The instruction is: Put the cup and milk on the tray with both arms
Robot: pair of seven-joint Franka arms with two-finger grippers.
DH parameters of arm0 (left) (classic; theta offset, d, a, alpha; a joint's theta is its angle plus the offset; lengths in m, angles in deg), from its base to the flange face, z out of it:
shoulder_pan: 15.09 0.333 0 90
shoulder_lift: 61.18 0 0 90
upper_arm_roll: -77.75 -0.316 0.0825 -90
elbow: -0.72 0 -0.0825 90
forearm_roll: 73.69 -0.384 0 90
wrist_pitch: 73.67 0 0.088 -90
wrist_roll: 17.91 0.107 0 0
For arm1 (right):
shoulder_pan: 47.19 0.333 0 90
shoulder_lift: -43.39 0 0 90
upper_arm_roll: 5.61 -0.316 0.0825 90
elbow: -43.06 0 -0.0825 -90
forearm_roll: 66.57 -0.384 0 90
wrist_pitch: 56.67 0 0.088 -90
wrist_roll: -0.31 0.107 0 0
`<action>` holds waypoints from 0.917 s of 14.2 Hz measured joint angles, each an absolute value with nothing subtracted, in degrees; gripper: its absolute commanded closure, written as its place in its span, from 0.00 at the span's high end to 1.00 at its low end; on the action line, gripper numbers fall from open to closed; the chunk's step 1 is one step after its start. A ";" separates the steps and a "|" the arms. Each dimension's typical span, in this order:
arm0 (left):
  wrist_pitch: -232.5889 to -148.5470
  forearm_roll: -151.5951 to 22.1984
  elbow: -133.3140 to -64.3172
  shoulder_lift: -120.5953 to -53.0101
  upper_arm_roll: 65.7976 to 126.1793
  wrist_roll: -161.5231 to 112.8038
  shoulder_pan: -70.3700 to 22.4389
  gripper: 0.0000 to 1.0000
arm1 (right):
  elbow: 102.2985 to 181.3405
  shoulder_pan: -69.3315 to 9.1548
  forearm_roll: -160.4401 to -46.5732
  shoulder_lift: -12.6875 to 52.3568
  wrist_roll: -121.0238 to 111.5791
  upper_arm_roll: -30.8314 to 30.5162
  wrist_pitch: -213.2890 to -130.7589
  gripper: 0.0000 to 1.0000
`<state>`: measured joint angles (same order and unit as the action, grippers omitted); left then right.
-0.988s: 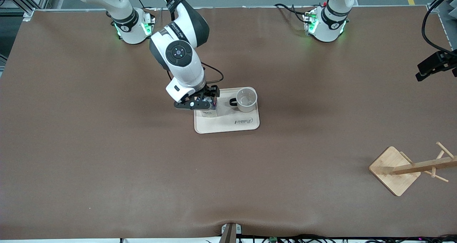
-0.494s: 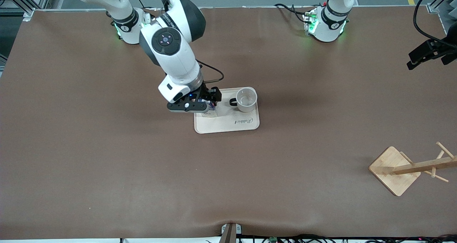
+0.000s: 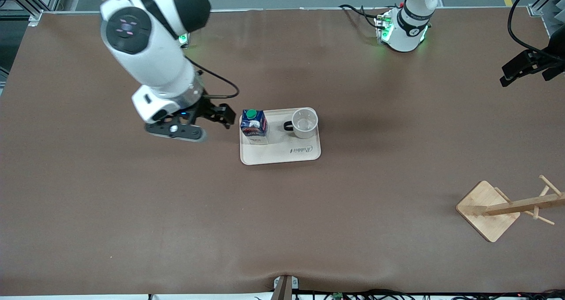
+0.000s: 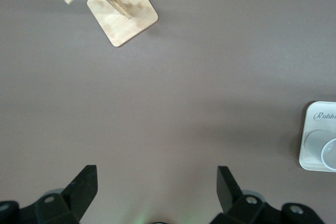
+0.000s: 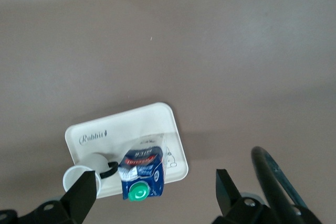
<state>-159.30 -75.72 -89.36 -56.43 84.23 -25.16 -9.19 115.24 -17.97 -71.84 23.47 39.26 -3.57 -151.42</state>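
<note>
The cream tray point(image 3: 282, 153) lies mid-table. The milk point(image 3: 254, 125), a dark-blue carton with a green cap, stands upright on the tray's part toward the right arm's end. The white cup point(image 3: 304, 122) stands upright on the tray beside it, its black handle toward the milk. My right gripper point(image 3: 205, 123) is open and empty, up in the air over bare table beside the tray. Its wrist view shows the milk point(image 5: 142, 169), the cup point(image 5: 79, 177) and the tray point(image 5: 157, 119) below the open gripper point(image 5: 156, 195). My left gripper point(image 3: 529, 66) waits open, high over the left arm's end; it also shows in its wrist view point(image 4: 157, 182).
A wooden rack with pegs on a square base point(image 3: 487, 209) stands toward the left arm's end, nearer the front camera; it shows in the left wrist view point(image 4: 123, 14) too. The tray's corner point(image 4: 315, 129) shows there. Brown cloth covers the table.
My right gripper has let go of the milk, risen and swung away toward the right arm's end. The milk now stands free on the tray. The left gripper has shifted slightly.
</note>
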 measured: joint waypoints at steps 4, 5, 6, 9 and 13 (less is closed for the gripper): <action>-159.35 -75.72 -89.37 -56.42 84.22 -25.19 -9.00 1.00 | 112.26 -18.38 -69.29 24.17 39.29 -4.11 -151.30 1.00; -159.38 -75.72 -89.37 -56.42 84.21 -25.19 -8.97 1.00 | 112.10 -18.23 -68.60 24.84 39.42 -4.27 -150.75 1.00; -159.41 -75.72 -89.37 -56.42 84.21 -25.20 -8.96 1.00 | 112.08 -18.21 -68.24 25.63 39.54 -4.26 -149.41 1.00; -159.55 -75.72 -89.37 -56.42 84.15 -25.21 -8.92 1.00 | 112.10 -19.99 -68.02 27.86 39.90 -3.79 -145.62 1.00; -159.61 -75.72 -89.37 -56.42 84.10 -25.22 -8.89 1.00 | 112.16 -23.29 -65.32 28.86 39.37 -3.45 -142.06 1.00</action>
